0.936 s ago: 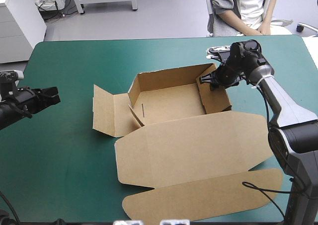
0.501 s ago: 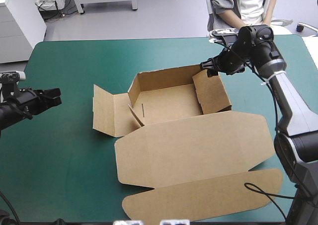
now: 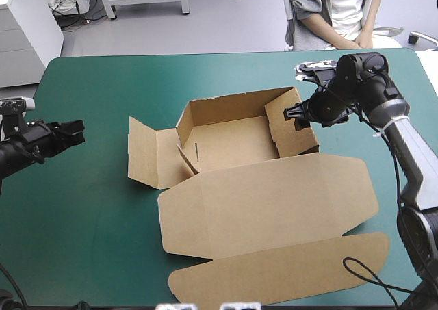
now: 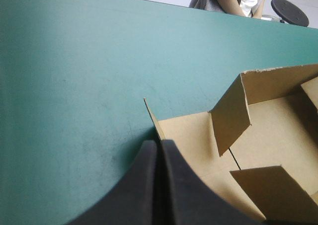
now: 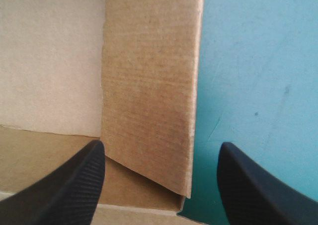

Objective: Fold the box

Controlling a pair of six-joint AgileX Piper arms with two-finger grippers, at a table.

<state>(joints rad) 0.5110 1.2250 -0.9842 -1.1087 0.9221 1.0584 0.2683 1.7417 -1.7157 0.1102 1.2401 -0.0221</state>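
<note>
Box [image 3: 233, 144] sits near the middle of the tabletop [image 3: 89, 214], which is covered in teal-green. It stands as an open brown tray with its lid [image 3: 267, 200] lying flat on the side toward the near edge. A long tuck flap [image 3: 280, 277] at the lid's end reaches almost to that edge. The far wall [image 3: 229, 109] stands upright. On the tray's left side a side flap [image 3: 156, 161] is spread out on the cover with its outer end turned up, and a small inner flap [image 3: 187, 157] leans into the tray.

The right tool [image 3: 293, 113] hangs over the right wall [image 3: 299, 136], and its black fingers are spread wide apart with nothing held. In the right wrist view that tool [image 5: 160, 153] looks down along the wall [image 5: 149, 91]. The board runs ahead of the gap between the two fingers, with the tray's inside on one side and bare cover on the other. I cannot tell whether a finger touches the board.

The left tool [image 3: 75, 128] is well apart from the box, near the tabletop's left edge, and points toward it. In the left wrist view its fingers are clenched into one pointed arch [image 4: 160, 144] with nothing between them. The upturned end of the side flap [image 4: 153, 116] stands just ahead of them.
</note>
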